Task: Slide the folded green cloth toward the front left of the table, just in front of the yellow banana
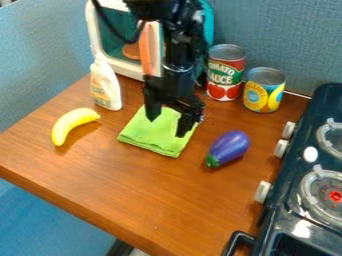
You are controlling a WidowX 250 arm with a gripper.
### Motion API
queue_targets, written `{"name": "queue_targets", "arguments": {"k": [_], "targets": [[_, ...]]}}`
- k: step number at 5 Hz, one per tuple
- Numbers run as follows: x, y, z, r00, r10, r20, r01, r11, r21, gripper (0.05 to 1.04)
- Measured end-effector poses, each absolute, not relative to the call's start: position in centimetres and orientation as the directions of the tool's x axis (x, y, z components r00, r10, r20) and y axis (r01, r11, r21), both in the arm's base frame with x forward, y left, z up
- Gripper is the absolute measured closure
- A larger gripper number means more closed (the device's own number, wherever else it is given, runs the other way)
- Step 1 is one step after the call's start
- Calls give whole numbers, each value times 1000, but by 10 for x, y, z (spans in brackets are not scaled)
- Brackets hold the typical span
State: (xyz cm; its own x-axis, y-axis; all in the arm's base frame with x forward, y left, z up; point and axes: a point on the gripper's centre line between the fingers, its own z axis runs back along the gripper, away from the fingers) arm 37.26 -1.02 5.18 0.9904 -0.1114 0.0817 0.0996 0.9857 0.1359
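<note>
The black gripper point(165, 125) hangs over a folded green cloth point(157, 139) on the wooden table, its two fingers apart with nothing visible between them. How closely the fingertips come to the cloth I cannot tell. To the right of the cloth lies a purple toy eggplant point(230, 147), its green end pointing down and left. A yellow banana point(71, 123) rests at the left of the table. Between banana and gripper, farther back, stands a white squeeze bottle point(105, 86).
A tomato sauce can point(226, 72) and a smaller yellow can point(264, 90) stand at the back right. Behind the arm is a teal and white toy microwave point(124, 68). The dark stove point(308, 200) borders the table's right side, and the table's front edge point(80, 210) runs diagonally.
</note>
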Motion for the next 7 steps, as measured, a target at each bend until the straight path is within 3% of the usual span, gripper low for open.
{"name": "queue_targets", "arguments": {"k": [1, 3, 4, 5, 6, 7], "targets": [[375, -3, 40, 997, -46, 69, 38, 994, 104, 74], [385, 11, 41, 991, 72, 113, -81, 994, 79, 74], [381, 7, 25, 995, 85, 57, -87, 996, 35, 74], [378, 10, 22, 990, 128, 53, -129, 992, 3, 75], [372, 11, 19, 991, 136, -19, -136, 990, -29, 77], [346, 16, 21, 977, 78, -198, -76, 997, 14, 79]]}}
